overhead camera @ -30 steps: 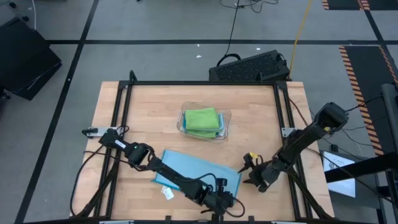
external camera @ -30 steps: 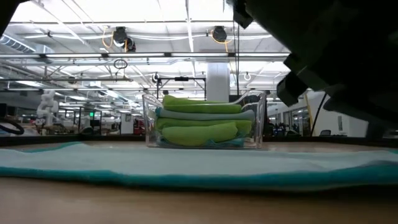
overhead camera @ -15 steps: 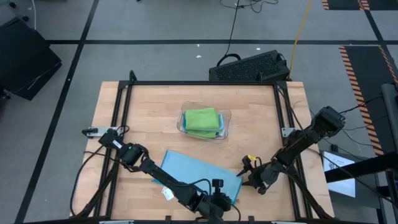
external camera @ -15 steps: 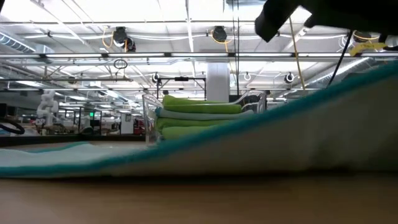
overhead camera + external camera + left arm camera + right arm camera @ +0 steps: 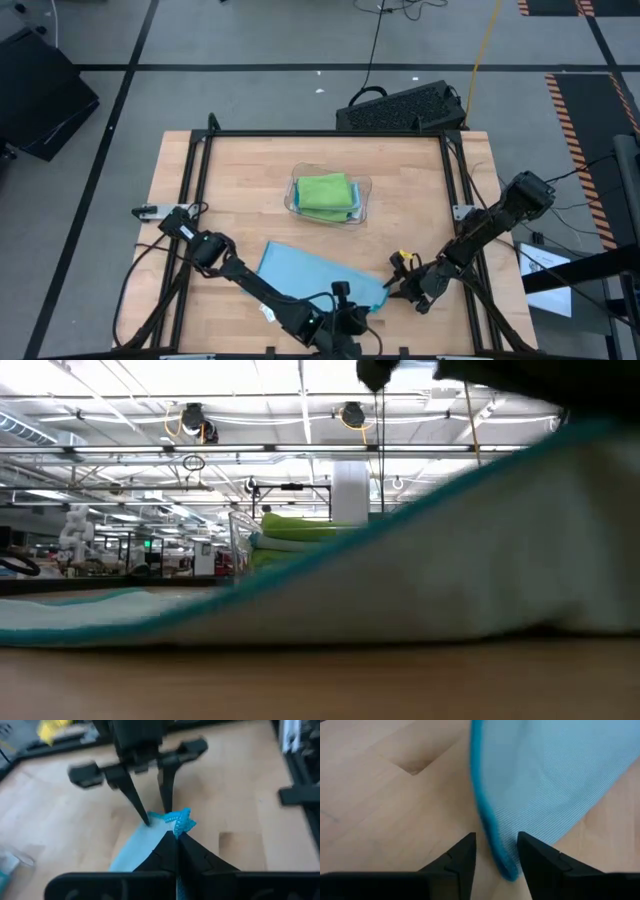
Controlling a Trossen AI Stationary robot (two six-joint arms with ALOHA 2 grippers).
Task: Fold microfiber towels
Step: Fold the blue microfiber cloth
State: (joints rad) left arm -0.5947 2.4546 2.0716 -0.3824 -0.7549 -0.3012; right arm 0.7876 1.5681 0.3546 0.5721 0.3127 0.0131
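Note:
A light blue towel (image 5: 312,275) lies spread at the table's near middle, with its near right corner raised; the raised part fills the right of the low view (image 5: 480,560). My left gripper (image 5: 358,308) is shut on that corner. My right gripper (image 5: 392,288) is open just to the right of it, its fingers on either side of the towel's raised edge (image 5: 492,840). A clear tray (image 5: 362,200) at the table's middle holds folded lime green towels (image 5: 325,190). My left gripper pinches the blue towel's near right corner (image 5: 181,821) between its two fingers, and the frilled tip sticks out past the fingertips. The corner is lifted off the table, and the towel's left part lies flat. My right gripper: I cannot tell whether its fingers (image 5: 462,855) touch the edge between them.
A small white tag (image 5: 268,312) lies at the towel's near left corner. A black frame (image 5: 320,135) runs round the tabletop. Bare wood shows at the far left and far right of the table.
My left gripper has taken hold of the towel's near right corner, risen with it and gone a little toward the table's far edge. That corner has lifted clear while the towel's left part has stayed flat. My right gripper has come slightly closer to the raised edge.

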